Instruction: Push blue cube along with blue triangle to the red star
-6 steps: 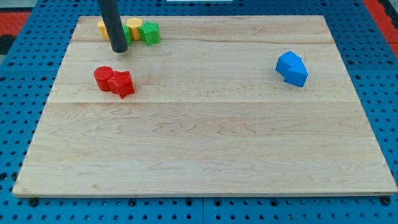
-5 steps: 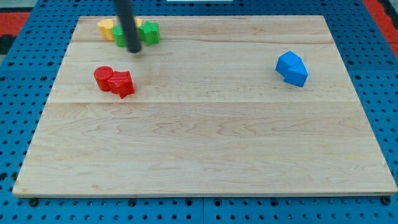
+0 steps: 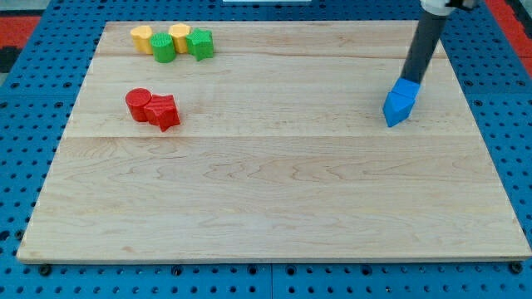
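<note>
The blue cube and the blue triangle (image 3: 398, 104) sit pressed together as one blue clump at the board's right; I cannot tell them apart. My tip (image 3: 411, 82) rests at the clump's upper right edge, touching it and partly hidden by it. The red star (image 3: 165, 111) lies at the board's left, touching a red cylinder (image 3: 138, 103) on its left side. The star is far to the left of the blue clump.
Near the board's top left corner sits a cluster: a yellow block (image 3: 142, 37), a green cylinder (image 3: 163, 48), another yellow block (image 3: 179, 36) and a green block (image 3: 199, 42). The wooden board (image 3: 274, 208) lies on a blue pegboard.
My tip has swept from the top left cluster across the board to the blue clump at the right. The blue clump's visible shape has shifted slightly down and right.
</note>
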{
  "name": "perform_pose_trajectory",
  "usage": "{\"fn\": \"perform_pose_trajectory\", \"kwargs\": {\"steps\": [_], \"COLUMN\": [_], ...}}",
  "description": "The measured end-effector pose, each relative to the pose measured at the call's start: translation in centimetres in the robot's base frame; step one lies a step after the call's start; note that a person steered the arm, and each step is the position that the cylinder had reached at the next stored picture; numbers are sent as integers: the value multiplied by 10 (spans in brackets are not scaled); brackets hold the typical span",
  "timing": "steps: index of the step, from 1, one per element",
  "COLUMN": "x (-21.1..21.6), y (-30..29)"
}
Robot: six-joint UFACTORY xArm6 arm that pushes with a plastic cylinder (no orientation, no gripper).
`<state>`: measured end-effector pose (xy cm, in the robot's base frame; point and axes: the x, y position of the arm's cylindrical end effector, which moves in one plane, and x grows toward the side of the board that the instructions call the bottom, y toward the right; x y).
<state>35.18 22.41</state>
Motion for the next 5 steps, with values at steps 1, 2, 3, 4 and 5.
{"fn": "perform_pose_trajectory", "kwargs": {"steps": [1, 2, 3, 4, 5], "x": [25, 64, 88, 108, 136], "y": [-1, -33, -59, -93, -193]}}
